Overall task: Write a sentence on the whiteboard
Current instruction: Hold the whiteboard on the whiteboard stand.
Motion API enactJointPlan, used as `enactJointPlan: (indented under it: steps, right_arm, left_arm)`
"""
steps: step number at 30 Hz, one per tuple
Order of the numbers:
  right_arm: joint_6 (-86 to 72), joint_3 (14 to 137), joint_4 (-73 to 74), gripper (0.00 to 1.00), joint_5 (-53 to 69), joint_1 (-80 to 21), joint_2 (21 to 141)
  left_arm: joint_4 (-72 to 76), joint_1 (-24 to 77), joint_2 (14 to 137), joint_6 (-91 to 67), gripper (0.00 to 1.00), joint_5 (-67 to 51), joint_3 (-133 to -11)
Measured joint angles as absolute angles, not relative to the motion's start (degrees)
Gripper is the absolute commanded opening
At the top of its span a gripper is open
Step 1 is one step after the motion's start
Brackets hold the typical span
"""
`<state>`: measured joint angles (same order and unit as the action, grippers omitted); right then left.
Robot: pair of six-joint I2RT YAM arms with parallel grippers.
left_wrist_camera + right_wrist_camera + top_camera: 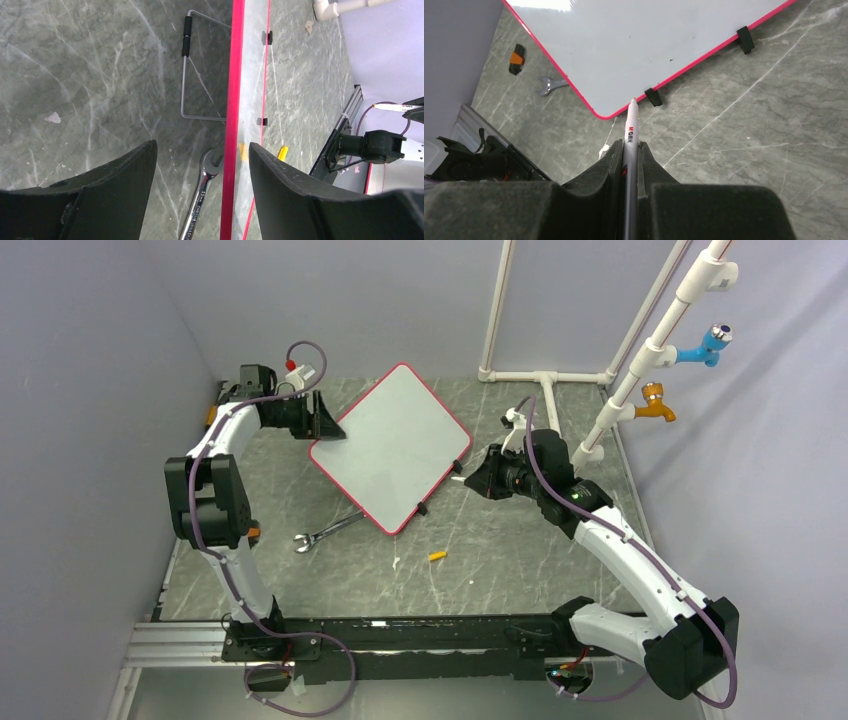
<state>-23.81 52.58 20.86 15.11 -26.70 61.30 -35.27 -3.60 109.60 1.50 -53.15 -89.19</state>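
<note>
Over on the left, the left gripper (325, 422) sits at the whiteboard's (392, 445) left corner, jaws apart, and its wrist view has the red edge running between the two fingers (125, 190) with neither one on it. The board lies turned like a diamond mid-table, a wrench (325, 530) just beside its near-left edge and a small orange piece (437, 556) on the table further right. Then the right gripper (480, 478), clamped tight on a marker (631, 125), tip right at the board's near-right edge beside a black foot (653, 97)
</note>
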Motion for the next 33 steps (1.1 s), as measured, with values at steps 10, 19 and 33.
enactJointPlan:
  steps: [10,19,33]
  right_arm:
    - [-23.5,52.6,20.9,0.0,15.6,-26.7,61.3]
    - [-23.0,52.6,21.4,0.0,15.7,-26.7,61.3]
    - [-22.9,52.8,24.0,0.0,16.6,-26.7,60.3]
  left_arm:
    - [-34.9,-4.1,109.7,1.7,0.83,-54.0,-89.2]
    - [-35.0,-4.6,109.7,2.0,0.73,-54.2,-89.2]
    - [-35.2,-4.1,109.7,2.3,0.62,-56.8,-89.2]
